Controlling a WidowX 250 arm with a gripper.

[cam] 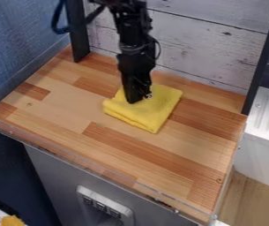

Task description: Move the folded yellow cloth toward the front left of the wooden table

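The gripper [137, 99] points down onto the yellow cloth [153, 110], whose folds keep it compact on the table [65, 103]; whether it pinches any cannot be told.

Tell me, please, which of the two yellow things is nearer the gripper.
The folded cloth on the wooden counter, right at the gripper; the other yellow thing sits lower left.
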